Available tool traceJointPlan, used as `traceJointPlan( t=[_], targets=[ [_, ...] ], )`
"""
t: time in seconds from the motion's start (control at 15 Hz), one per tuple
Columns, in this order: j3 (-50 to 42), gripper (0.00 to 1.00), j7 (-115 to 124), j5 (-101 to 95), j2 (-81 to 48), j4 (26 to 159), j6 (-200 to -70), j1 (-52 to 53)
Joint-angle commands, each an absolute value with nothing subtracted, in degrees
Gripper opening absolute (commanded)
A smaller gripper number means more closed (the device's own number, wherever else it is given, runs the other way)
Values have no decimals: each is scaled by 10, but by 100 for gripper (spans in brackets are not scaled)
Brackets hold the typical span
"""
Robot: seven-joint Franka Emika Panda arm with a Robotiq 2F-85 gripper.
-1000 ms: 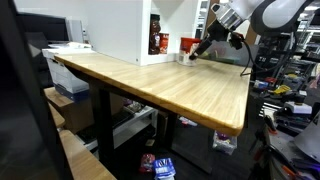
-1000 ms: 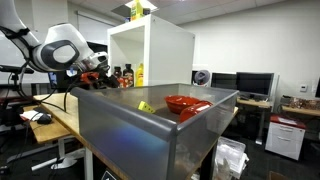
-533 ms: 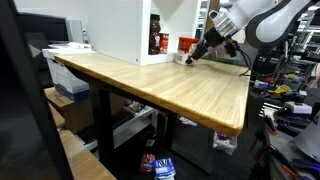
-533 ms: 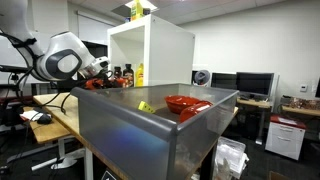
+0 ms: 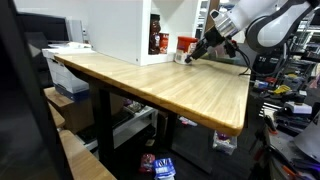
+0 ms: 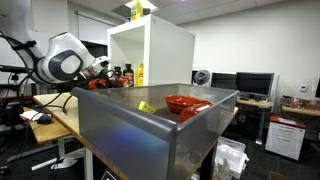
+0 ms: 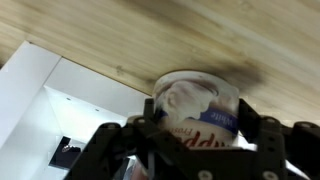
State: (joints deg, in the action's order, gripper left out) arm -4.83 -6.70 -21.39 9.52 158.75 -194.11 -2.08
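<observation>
The jaws stand wide on either side of a white tub [image 7: 200, 105] with a blue label, close against its sides; whether they press it I cannot tell. The tub sits upright on the wooden table [image 7: 210, 30], near its far edge in an exterior view [image 5: 183, 58], just beside the white cabinet [image 5: 115, 30].

Wooden table [image 5: 170, 85]; white cabinet [image 6: 165, 60] on it; grey bin [image 6: 130, 135] holding red item [image 6: 187, 103], probably bowl.

light: bright, even overhead | glare: slight on tabletop [image 5: 160, 85] | wrist view: blurred, shadowed | exterior views: soft, low-resolution
</observation>
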Motion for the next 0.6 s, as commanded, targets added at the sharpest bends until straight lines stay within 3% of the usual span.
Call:
traceJointPlan(
  t=[0.0, 0.53],
  targets=[
    [-73, 53, -18, -276, 117, 1599, -1920, -9],
    [-114, 49, 110, -414, 148, 1594, -1905, -9]
  ],
)
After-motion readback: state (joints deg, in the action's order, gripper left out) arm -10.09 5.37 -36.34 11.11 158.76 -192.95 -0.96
